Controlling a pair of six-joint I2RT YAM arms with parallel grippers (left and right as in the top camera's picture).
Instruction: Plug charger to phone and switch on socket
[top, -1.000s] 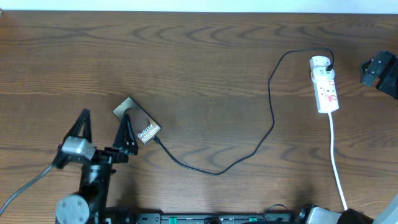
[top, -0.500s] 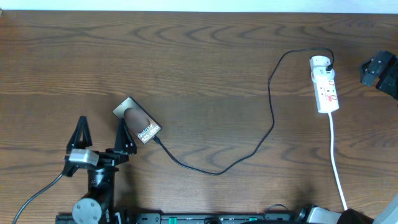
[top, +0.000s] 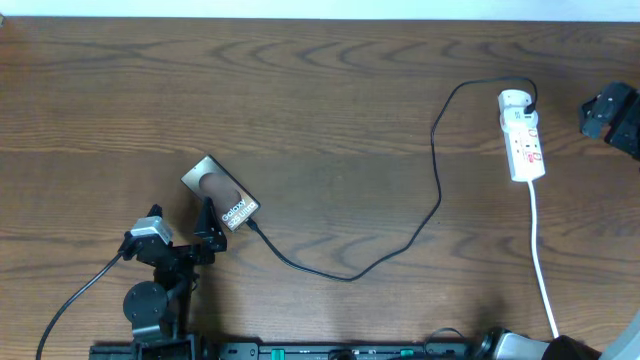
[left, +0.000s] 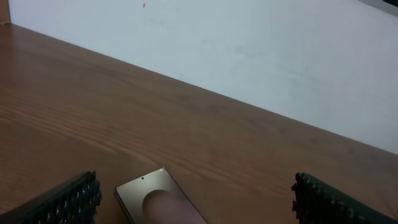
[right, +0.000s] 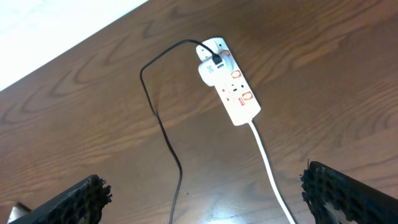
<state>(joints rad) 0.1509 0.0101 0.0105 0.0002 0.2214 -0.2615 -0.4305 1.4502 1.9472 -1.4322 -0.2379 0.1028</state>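
Note:
The phone (top: 220, 196) lies flat and skewed at the left of the table, with white "Galaxy" print and a large oval mark. The charger (top: 437, 190), a thin black cable, runs from the phone's near-right end in a long loop to the socket (top: 523, 140), a white power strip with red markings at the right. My left gripper (top: 180, 228) stands open just on the near side of the phone, touching nothing. In the left wrist view the phone (left: 155, 198) lies between the wide fingers (left: 65, 202). My right gripper (right: 205, 202) hangs open and high, with the socket (right: 231, 88) and the charger (right: 158, 118) in its view.
A white cord (top: 540, 255) runs from the socket to the table's front edge. The right arm's dark body (top: 612, 118) sits at the right edge beside the socket. A white wall (left: 249, 50) backs the table's far edge.
My left gripper has drawn back toward the front edge, away from the phone's left side, and stays open. The phone, cable and right arm have not moved.

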